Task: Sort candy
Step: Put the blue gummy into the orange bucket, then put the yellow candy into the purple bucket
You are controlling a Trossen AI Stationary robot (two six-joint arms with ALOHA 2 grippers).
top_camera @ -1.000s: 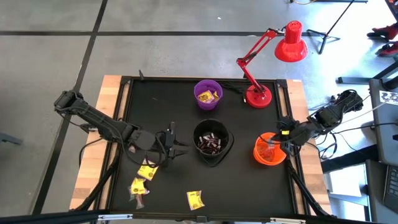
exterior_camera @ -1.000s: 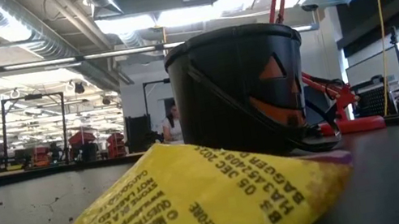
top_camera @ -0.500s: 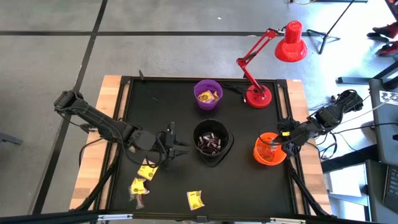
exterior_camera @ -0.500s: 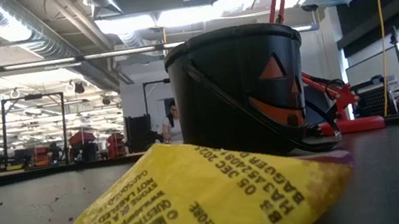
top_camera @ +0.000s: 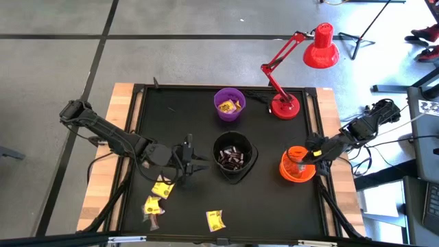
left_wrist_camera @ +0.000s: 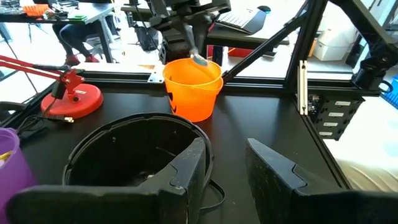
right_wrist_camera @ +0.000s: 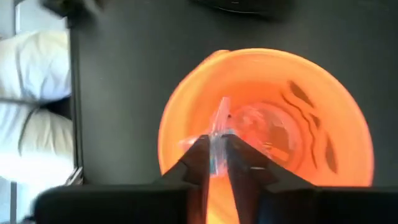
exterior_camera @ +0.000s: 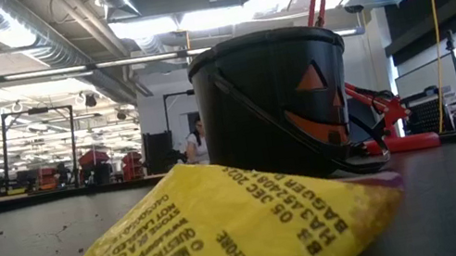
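Three bowls stand on the black table (top_camera: 171,110): a black bowl (top_camera: 233,156) full of dark candies in the middle, an orange bowl (top_camera: 296,165) toward the right edge, and a purple bowl (top_camera: 229,104) at the far side holding yellow candy, beside one red lamp (top_camera: 295,68). Two grippers work here: the left gripper (top_camera: 195,163), empty with fingers slightly apart, hovers just left of the black bowl, while the right gripper (right_wrist_camera: 216,163) hangs over the orange bowl, fingers pinching a clear-wrapped candy (right_wrist_camera: 221,124). Three yellow candies (top_camera: 162,189) and one clear-wrapped candy (top_camera: 155,219) lie loose near the table's front-left.
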